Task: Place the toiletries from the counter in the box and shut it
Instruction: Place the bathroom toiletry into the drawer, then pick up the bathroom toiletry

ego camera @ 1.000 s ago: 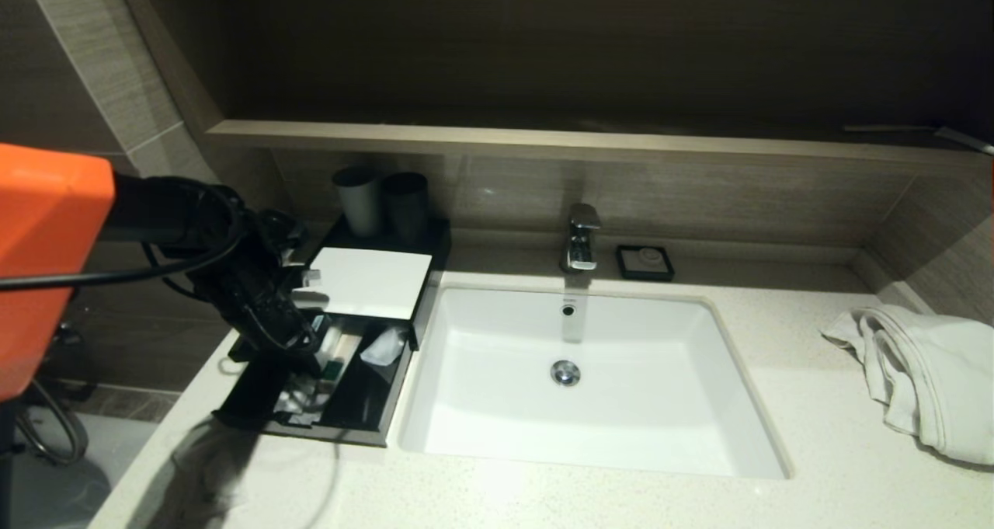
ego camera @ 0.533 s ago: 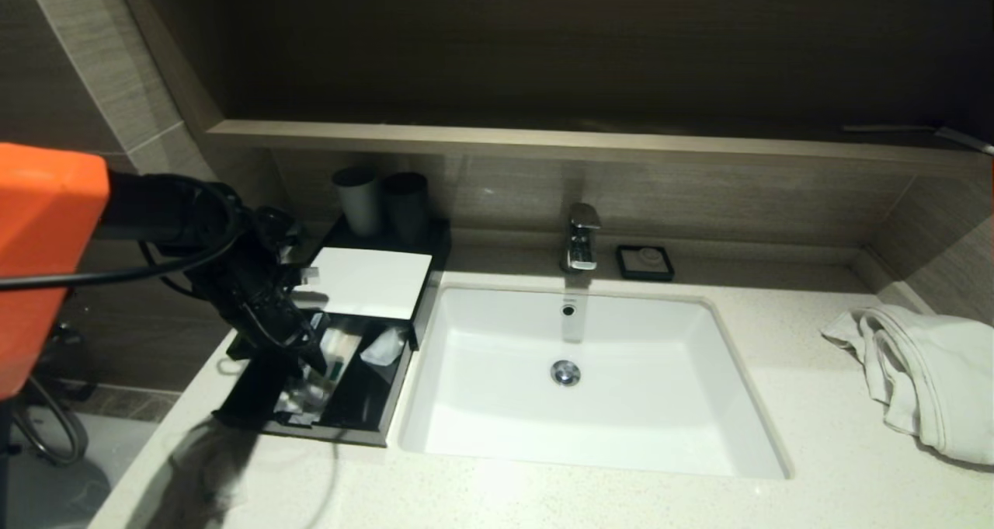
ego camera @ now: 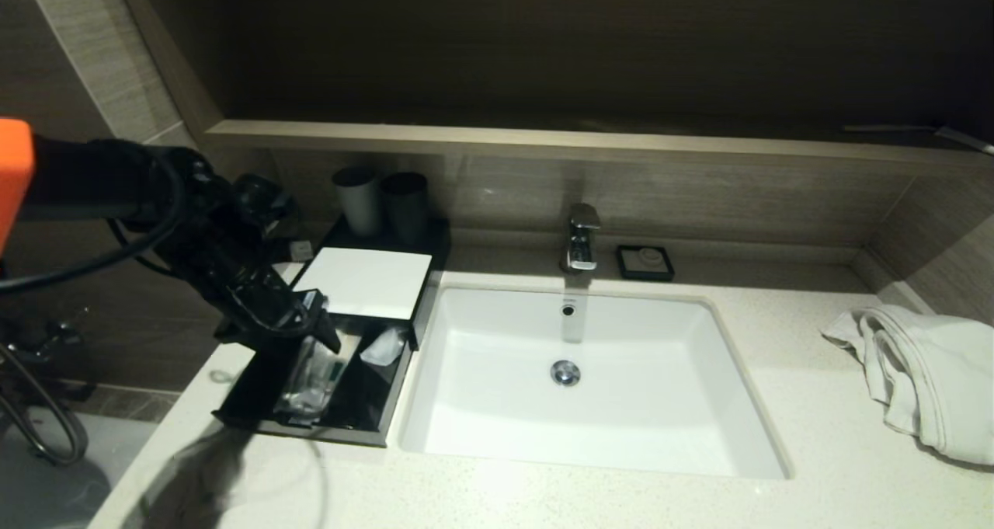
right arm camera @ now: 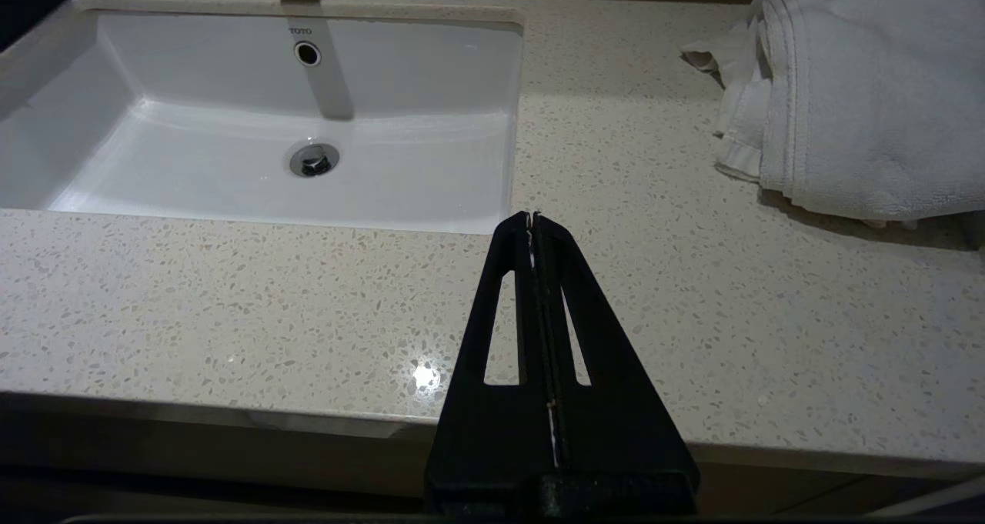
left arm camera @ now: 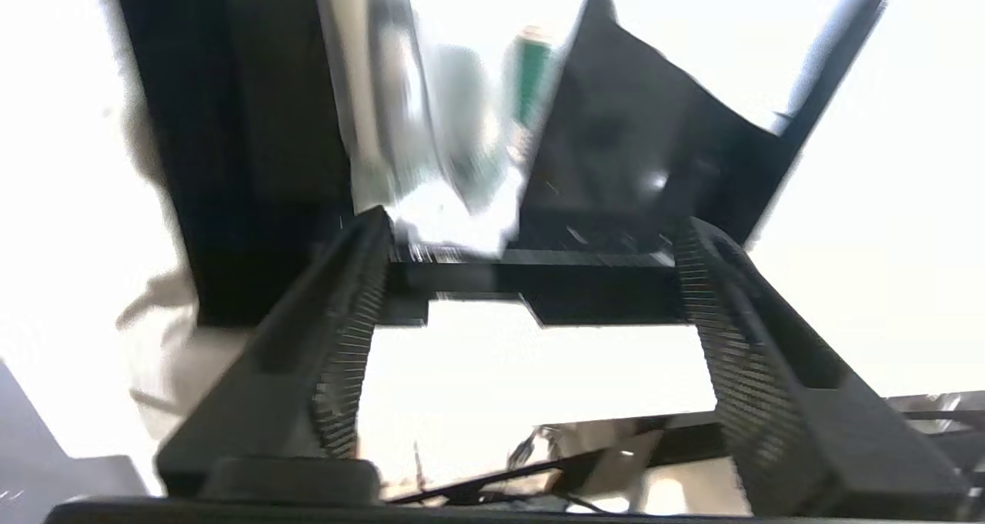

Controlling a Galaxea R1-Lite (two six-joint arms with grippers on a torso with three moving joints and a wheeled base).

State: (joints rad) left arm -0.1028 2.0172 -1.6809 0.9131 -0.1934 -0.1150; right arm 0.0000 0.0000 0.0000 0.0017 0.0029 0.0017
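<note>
The black box with a white top (ego camera: pixel 365 280) stands left of the sink, its drawer (ego camera: pixel 326 433) pulled out toward me. In the drawer lie a clear packet with a green item (ego camera: pixel 311 374) and a white wrapped item (ego camera: pixel 382 348). My left gripper (ego camera: pixel 307 328) is open and empty, just above the drawer's left compartment. In the left wrist view the open gripper (left arm camera: pixel 531 231) straddles the drawer's front rim (left arm camera: pixel 531 278), with the packet (left arm camera: pixel 454 162) beyond it. My right gripper (right arm camera: pixel 531 218) is shut and empty, well above the counter's front edge.
Two dark cups (ego camera: pixel 380 199) stand behind the box. The white sink (ego camera: pixel 481 405) fills the middle, with a faucet (ego camera: pixel 582 238) and a black soap dish (ego camera: pixel 644 262) behind it. A white towel (ego camera: pixel 924 374) lies at the right.
My left arm has risen a little, and the gripper has shifted slightly. The clear packet now shows lying lengthwise in the drawer's left compartment.
</note>
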